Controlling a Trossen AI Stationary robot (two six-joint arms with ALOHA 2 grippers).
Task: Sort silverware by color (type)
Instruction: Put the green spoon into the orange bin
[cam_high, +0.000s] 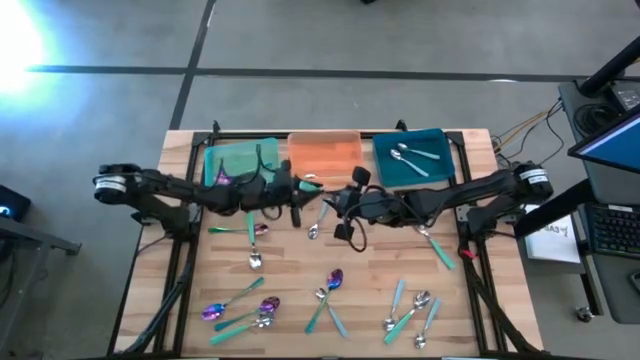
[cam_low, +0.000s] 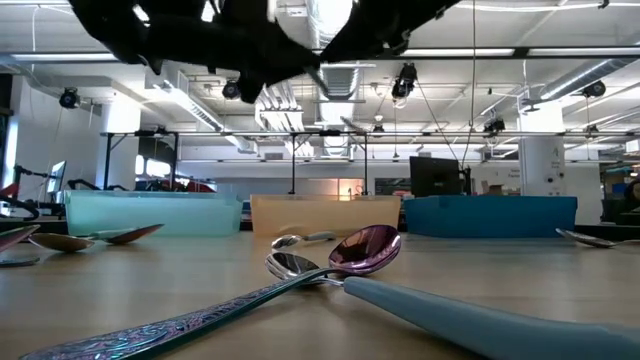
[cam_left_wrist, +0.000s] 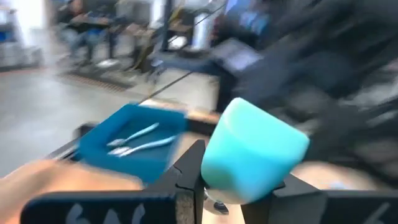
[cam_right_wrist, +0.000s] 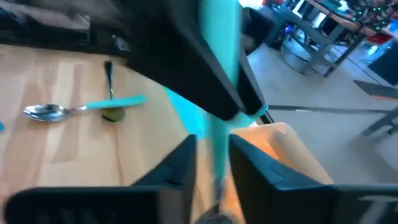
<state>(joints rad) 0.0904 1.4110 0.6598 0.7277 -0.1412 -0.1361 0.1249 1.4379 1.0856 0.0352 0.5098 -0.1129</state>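
Three trays sit along the 12 o'clock edge of the table (cam_high: 300, 270). The green tray (cam_high: 236, 155) at about 11 o'clock has something purple in it, probably a purple-headed spoon, but it's half hidden by the arm. The orange tray (cam_high: 325, 150) is dead on 12, and its near edge is covered, so I can't say what's inside. The teal tray (cam_high: 432, 150) at 1 o'clock holds two silver spoons (cam_high: 412, 158). The left arm (cam_high: 180, 190) comes in from 9 o'clock, stretched out high toward the centre. Its end effector (cam_left_wrist: 242, 183) is clamped on the teal handle of a spoon (cam_left_wrist: 255, 155), held just in front of the orange tray. The right arm (cam_high: 470, 190) reaches in from 3 o'clock and meets it there. Its end effector (cam_right_wrist: 212, 162) is around that same teal handle, but I can't tell if it's gripping or loose. The rest of the silverware (cam_high: 330, 290) lies scattered from the middle of the table toward 6 o'clock. It's a mix of purple heads, silver heads with teal handles and silver heads with light blue handles.
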